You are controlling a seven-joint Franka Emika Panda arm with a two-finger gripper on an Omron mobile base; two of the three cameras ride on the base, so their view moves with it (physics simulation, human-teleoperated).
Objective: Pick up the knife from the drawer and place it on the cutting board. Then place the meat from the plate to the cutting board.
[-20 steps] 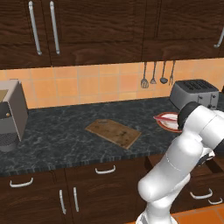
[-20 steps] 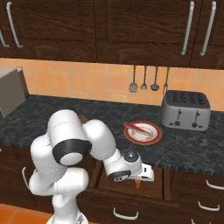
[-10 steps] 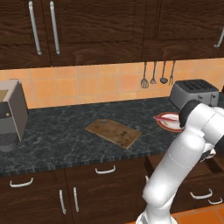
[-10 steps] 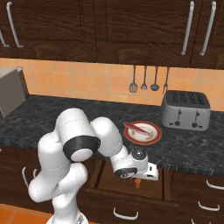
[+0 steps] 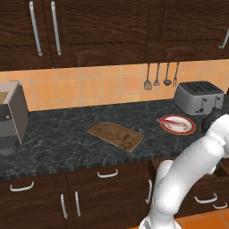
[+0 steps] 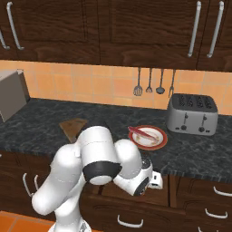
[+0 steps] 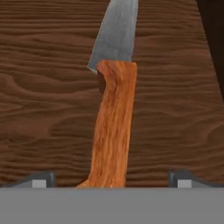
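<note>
The knife (image 7: 113, 131) lies flat on the dark wood floor of the drawer (image 7: 43, 87), orange-red handle toward me and grey blade pointing away. My gripper (image 7: 111, 180) is open right above the handle's end, with one fingertip on each side and a wide gap to each. From the right base view my hand reaches down into the open drawer (image 6: 120, 194) below the counter edge. The cutting board (image 5: 116, 135) lies bare on the counter. The meat (image 5: 172, 121) rests on the red-rimmed plate (image 5: 190, 127), to the right of the board.
A silver toaster (image 5: 198, 97) stands behind the plate, and slim utensils (image 5: 156, 76) hang on the tiled wall. A grey appliance (image 5: 11, 116) sits at the counter's far left. Closed cabinet doors (image 5: 85, 203) run below the counter.
The arm has swung further right and the hand has sunk a little deeper into the drawer. Board, plate and meat have not moved.
</note>
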